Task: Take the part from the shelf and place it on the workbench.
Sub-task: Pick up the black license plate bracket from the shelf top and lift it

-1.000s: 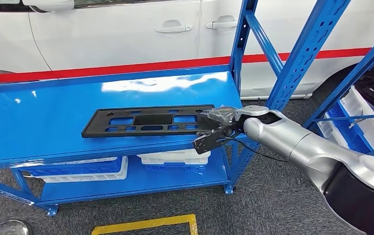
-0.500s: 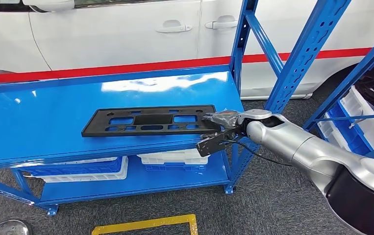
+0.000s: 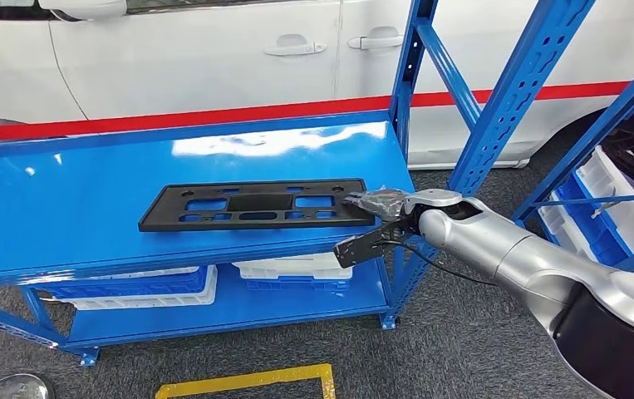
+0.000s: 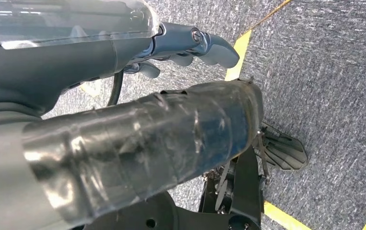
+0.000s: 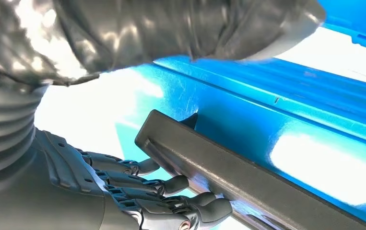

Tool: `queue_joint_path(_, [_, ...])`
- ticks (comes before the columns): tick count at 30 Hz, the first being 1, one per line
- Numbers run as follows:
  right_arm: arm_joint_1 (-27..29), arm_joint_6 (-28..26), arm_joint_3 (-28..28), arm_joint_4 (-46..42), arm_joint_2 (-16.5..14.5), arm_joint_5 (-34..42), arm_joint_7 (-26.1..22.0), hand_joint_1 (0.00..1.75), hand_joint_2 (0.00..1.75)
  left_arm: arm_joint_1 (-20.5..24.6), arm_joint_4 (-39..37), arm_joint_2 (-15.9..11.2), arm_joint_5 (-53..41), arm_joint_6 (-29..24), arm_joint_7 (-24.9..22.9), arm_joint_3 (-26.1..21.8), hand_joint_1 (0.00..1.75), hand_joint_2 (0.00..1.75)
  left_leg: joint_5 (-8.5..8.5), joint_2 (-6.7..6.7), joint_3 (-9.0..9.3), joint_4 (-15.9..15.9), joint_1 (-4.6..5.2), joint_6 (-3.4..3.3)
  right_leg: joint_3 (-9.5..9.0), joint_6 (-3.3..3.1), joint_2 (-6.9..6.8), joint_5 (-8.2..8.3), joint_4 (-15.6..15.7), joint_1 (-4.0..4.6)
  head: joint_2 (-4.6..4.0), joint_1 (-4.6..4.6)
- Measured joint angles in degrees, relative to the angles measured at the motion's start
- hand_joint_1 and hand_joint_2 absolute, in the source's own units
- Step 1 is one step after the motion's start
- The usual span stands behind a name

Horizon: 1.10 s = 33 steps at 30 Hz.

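Observation:
A long black slotted part [image 3: 251, 205] lies flat on the top of the blue shelf [image 3: 64, 208], near its front edge. My right hand [image 3: 380, 208] is at the part's right end. In the right wrist view that end of the part [image 5: 248, 182] lies between the thumb [image 5: 171, 28] above and the fingers [image 5: 190, 211] below. The fingertips touch its lower edge, while a gap of blue shelf shows under the thumb. My left hand [image 4: 137, 124] hangs over the grey carpet and holds nothing.
Blue and white bins [image 3: 139, 287] sit on the lower shelf. A blue rack upright [image 3: 504, 108] stands just behind my arm, with more bins [image 3: 604, 199] behind it. A white car [image 3: 213, 50] is behind the shelf. Yellow floor tape [image 3: 247, 382] lies in front.
My right hand has shifted slightly to the right along the part's end and its wrist has dropped a little. The part has stayed where it was.

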<state>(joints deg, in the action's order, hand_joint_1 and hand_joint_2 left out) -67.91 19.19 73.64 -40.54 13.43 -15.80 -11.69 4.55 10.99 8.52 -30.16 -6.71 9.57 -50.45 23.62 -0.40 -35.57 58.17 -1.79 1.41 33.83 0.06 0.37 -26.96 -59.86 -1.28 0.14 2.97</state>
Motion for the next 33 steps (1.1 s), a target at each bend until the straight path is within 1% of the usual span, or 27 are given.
queue_joint_path(1, [0.0,0.0,0.0,0.0,0.0,0.0,0.0,0.0,0.0,0.0,0.0,0.0,0.0,0.0,0.0,0.0,0.0,0.0,0.0,0.0,0.0,0.0,0.0,0.0,0.0,0.0,0.0,0.0,0.0,0.0,-0.01,0.0])
queue_joint_path(4, [0.0,0.1,0.0,0.0,0.0,0.0,0.0,0.0,1.31,0.0,0.0,0.0,-0.1,0.0,0.0,0.0,0.0,0.0,0.0,0.0,0.0,0.0,0.0,0.0,0.0,0.0,0.0,0.0,0.0,0.0,0.0,0.0])
queue_joint_path(5, [0.0,0.1,0.0,0.0,0.1,0.0,0.0,0.41,1.75,0.0,0.0,0.0,-0.2,0.0,0.0,0.0,0.0,0.0,0.01,0.0,0.0,0.0,0.0,-0.01,0.0,0.0,0.0,0.0,0.0,0.0,0.0,0.0])
queue_joint_path(8, [0.0,0.1,0.0,0.0,0.3,-0.3,0.0,1.69,1.75,0.0,0.0,0.1,-0.4,0.0,0.0,0.0,0.0,0.0,0.03,0.0,-0.01,0.0,0.0,-0.05,-0.01,0.0,-0.01,0.0,0.0,0.0,-0.01,0.0])
queue_joint_path(10, [0.0,0.1,0.0,0.0,0.5,-0.4,0.1,1.73,1.75,0.0,0.0,0.1,-0.5,0.0,-0.1,0.0,0.0,0.0,0.04,0.0,-0.02,0.0,0.0,-0.06,-0.01,0.0,-0.02,0.0,0.0,0.0,0.0,0.0])
queue_joint_path(13, [0.0,-0.1,0.0,-0.1,1.2,-0.4,0.1,1.75,1.75,0.0,0.0,0.1,-0.9,-0.1,-0.3,0.0,0.0,0.0,0.05,-0.02,-0.02,0.1,0.01,-0.08,-0.04,0.0,-0.06,0.0,0.0,-0.01,0.01,0.0])
queue_joint_path(18, [-0.4,-0.5,-0.2,-0.6,2.6,-0.4,0.1,1.75,1.75,0.0,0.0,0.3,-1.4,-0.2,-0.6,0.0,0.0,0.0,0.11,-0.05,0.02,0.1,0.01,-0.16,-0.13,0.01,-0.09,-0.01,0.0,-0.01,0.01,0.0])
queue_joint_path(25, [-0.9,-0.4,-0.6,-1.5,3.9,-0.4,0.3,1.74,1.75,0.0,0.0,0.5,-1.5,-0.2,-0.6,0.0,0.0,0.0,0.17,-0.06,0.2,0.2,0.03,-0.27,-0.4,0.13,-0.14,-0.04,0.0,-0.01,0.01,0.0])
queue_joint_path(33, [-0.3,0.3,-0.5,-1.8,5.3,-0.1,0.6,1.75,1.75,0.0,0.0,0.6,-1.2,-0.1,-0.6,-0.4,0.0,0.0,0.04,-0.08,0.03,0.3,0.09,-0.41,-0.26,0.31,-0.17,0.14,0.0,-0.05,0.01,0.0])
